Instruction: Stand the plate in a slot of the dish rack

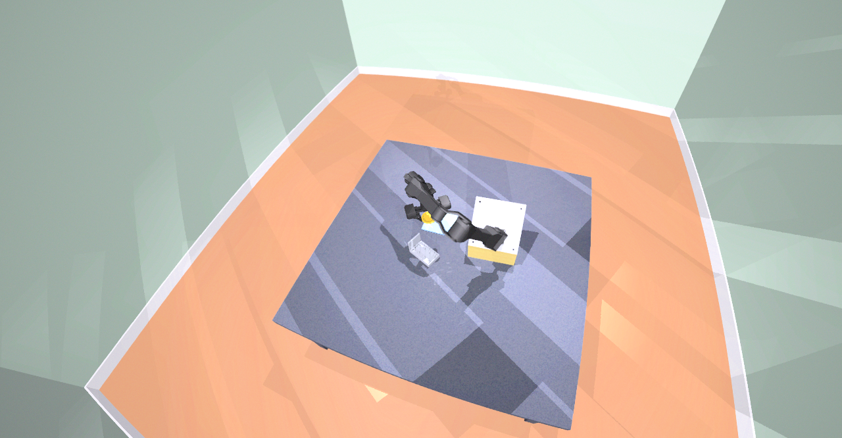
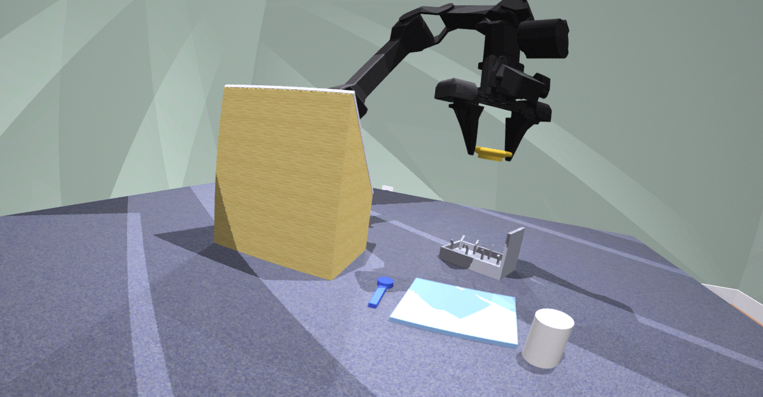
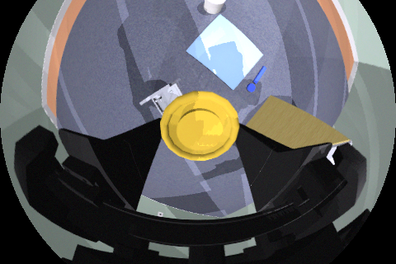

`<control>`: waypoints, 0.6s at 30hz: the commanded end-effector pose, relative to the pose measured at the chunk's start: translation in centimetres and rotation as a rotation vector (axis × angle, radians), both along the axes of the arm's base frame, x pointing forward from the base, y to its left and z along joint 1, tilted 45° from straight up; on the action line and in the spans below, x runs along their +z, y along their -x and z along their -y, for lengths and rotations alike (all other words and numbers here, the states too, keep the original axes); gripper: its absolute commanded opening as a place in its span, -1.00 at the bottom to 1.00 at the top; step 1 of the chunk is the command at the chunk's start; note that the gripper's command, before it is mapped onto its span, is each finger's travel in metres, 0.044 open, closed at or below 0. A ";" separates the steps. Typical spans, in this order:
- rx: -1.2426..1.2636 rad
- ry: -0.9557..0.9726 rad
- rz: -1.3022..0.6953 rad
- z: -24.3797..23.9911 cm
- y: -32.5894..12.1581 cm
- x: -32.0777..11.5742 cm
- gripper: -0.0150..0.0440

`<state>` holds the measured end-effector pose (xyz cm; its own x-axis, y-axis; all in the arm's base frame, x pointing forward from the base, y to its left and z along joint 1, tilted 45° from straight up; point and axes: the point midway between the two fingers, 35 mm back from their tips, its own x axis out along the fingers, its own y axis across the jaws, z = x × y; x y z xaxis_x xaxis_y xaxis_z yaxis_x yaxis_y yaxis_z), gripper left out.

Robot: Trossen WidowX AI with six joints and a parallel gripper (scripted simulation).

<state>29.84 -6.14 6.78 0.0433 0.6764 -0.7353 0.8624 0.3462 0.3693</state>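
Being hidden partly behind the plate (image 3: 200, 124) at wrist-view centre, the dish rack (image 2: 481, 253) is being shown with bare slots; the plate is being clamped flat by the gripper (image 2: 489, 149), high at exterior upper right.

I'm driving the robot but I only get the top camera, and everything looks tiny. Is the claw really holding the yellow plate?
Observer: Yes, the claw is shut on the plate, gripping its rim from both sides.
Operator: Is the plate standing up?
Observer: No, it lies flat, high above the table.
Operator: Where is the dish rack?
Observer: The dish rack sits on the table, lower than the plate, beside the light blue mat.
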 end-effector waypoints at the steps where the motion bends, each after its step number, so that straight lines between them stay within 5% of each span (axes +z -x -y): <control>1: -0.110 -0.014 -0.102 -1.6 0.6 1.4 -0.49; 18: -0.529 -0.052 -0.502 -7.2 3.6 5.7 -0.49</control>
